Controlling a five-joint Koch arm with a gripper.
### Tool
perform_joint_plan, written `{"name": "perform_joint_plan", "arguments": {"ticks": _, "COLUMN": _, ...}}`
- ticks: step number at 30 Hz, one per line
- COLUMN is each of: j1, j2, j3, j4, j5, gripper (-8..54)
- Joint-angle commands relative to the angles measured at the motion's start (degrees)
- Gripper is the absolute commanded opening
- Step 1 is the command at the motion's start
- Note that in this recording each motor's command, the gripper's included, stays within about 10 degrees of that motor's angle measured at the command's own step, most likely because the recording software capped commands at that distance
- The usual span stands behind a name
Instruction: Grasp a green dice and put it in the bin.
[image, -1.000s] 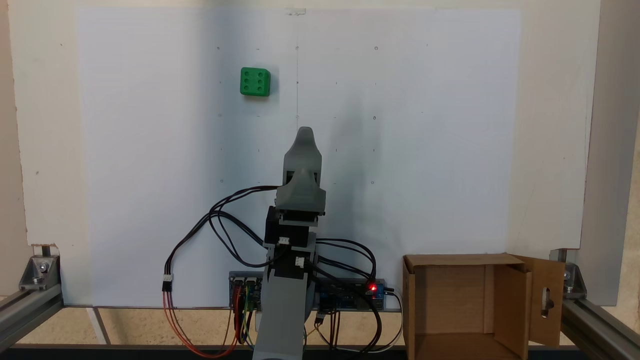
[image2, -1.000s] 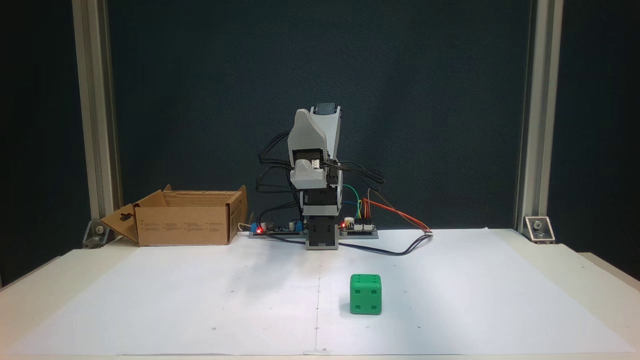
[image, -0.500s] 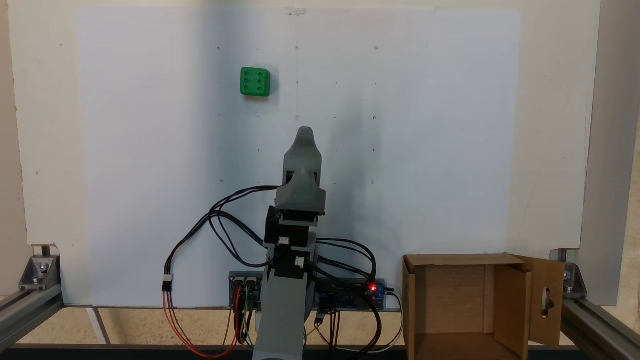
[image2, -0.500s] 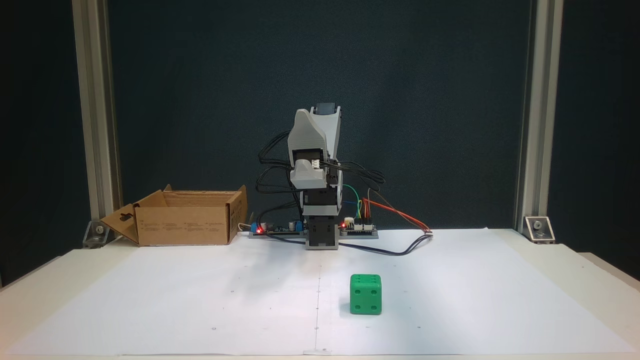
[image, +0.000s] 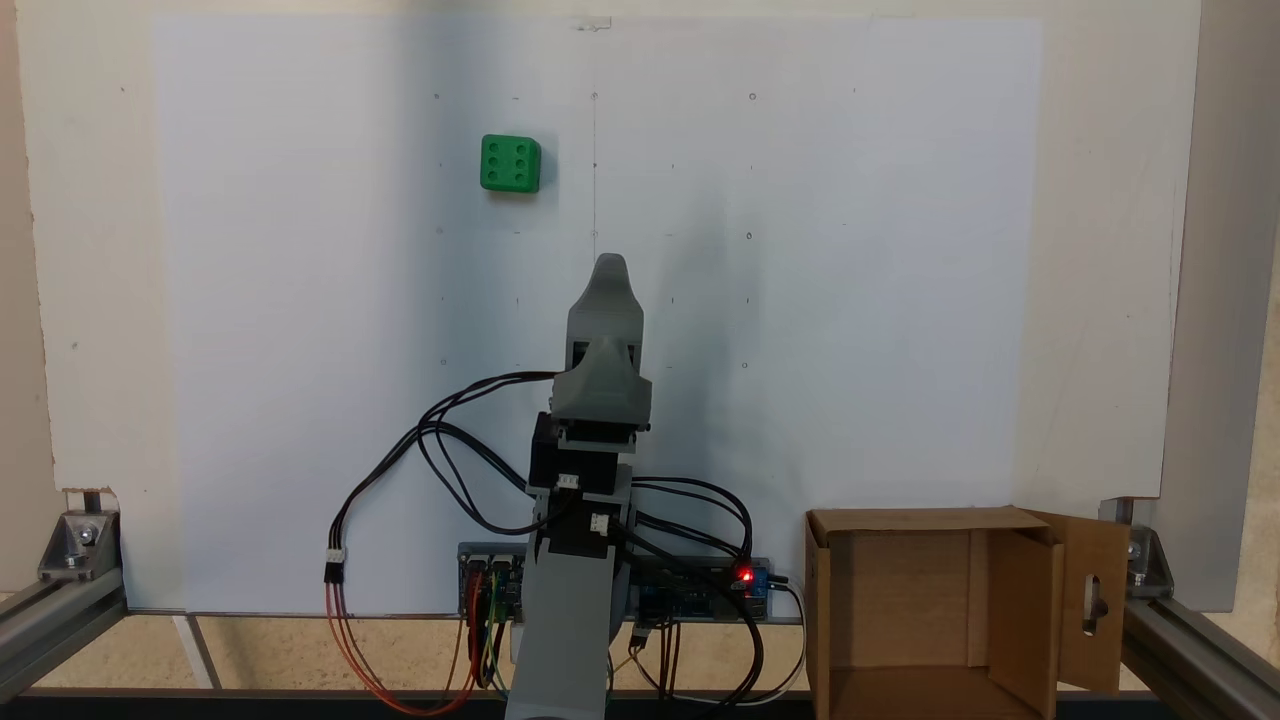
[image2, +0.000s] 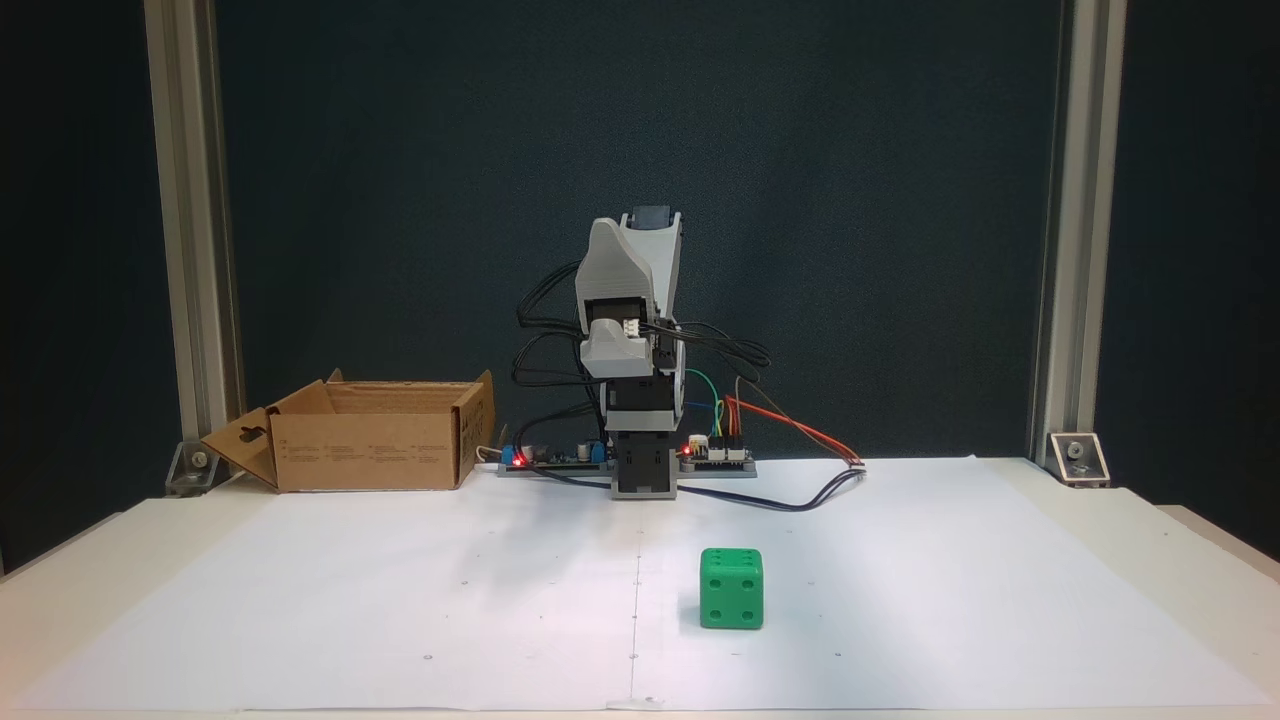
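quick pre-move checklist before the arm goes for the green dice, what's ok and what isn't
1. Green dice sits free on the white paper, flat, six pips up: ok.
2. Path between hand and dice has nothing on the paper: ok.
3. Hand open enough for the dice: cannot tell; the jaws show apart in the front view, but not clearly how far.
4. Cardboard box open at the top, nothing visible inside in a fixed view: ok.
5. Black cables loop loosely beside the arm, clear of the dice: ok.
6. Hand aligned with the dice: not ok; the arm is folded upright over its base, well short of the dice.
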Motion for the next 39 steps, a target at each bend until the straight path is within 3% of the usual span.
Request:
{"name": "perform_joint_plan", "arguments": {"ticks": 1, "j1": 0.09, "j2": 6.24, "j3": 2.99, "j4": -3.08, "j5": -2.02, "gripper": 43.9}}
{"name": "perform_joint_plan", "arguments": {"ticks": 20, "j1": -0.70, "j2": 6.06, "j3": 2.64, "j4": 0.26, "j5": -2.11, "gripper": 43.2}}
{"name": "perform_joint_plan", "arguments": {"ticks": 39, "j1": 5.10, "j2": 6.24, "j3": -34.19, "j4": 70.38, "j5": -2.11, "gripper": 43.2}}
